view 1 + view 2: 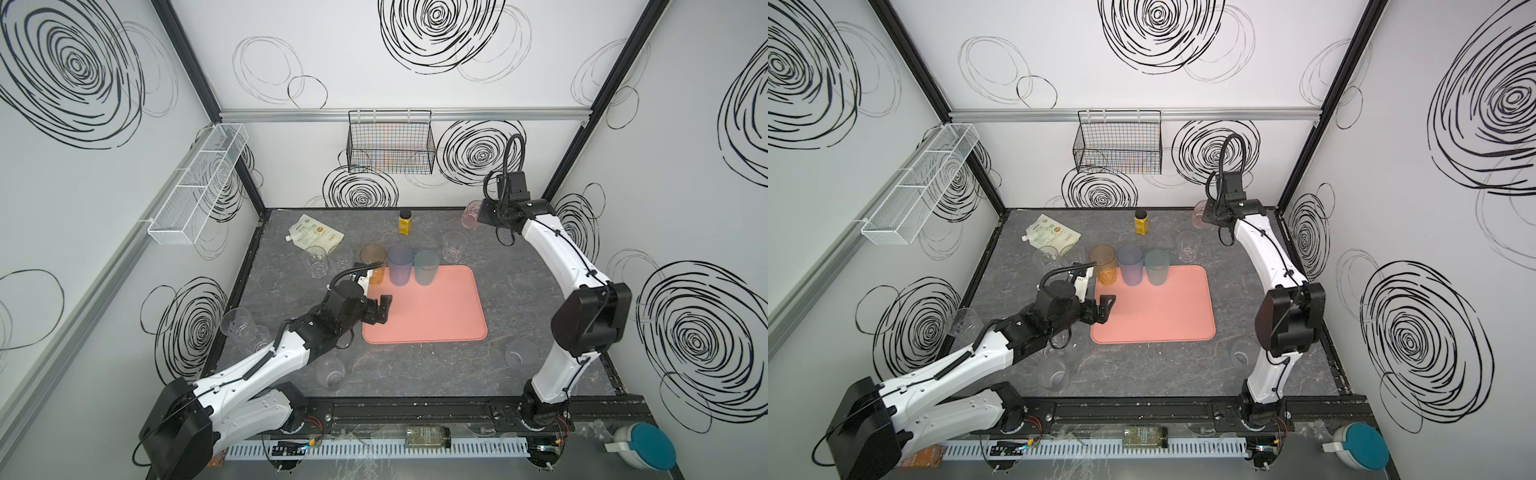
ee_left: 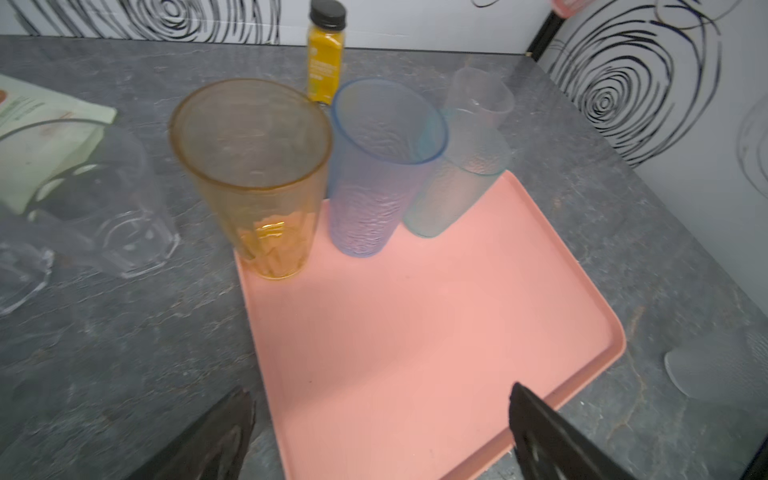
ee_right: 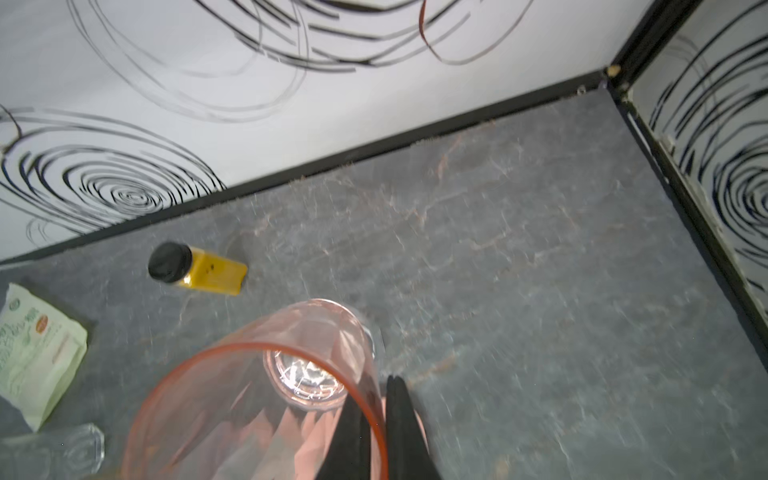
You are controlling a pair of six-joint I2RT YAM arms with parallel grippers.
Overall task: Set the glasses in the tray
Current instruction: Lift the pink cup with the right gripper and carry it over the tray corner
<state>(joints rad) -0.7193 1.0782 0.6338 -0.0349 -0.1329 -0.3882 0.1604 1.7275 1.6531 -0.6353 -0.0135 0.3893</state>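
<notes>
Right wrist view showed the right end effector (image 3: 374, 399) clamped on the pink glass (image 3: 249, 395) at its rim, one finger inside and one outside, well apart from the tray (image 1: 436, 316). A good carry would pass above the clear glass (image 1: 453, 247) between them, then land flat beside the teal glass (image 1: 426, 266). The left end effector (image 1: 380, 309) hung open and empty.

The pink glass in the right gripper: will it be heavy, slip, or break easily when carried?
Probably light: the pink glass is empty and thin-walled. It may swing or slip, since the right gripper pinches only one side of its smooth rim. Its material is unclear, so treat it as breakable.
</notes>
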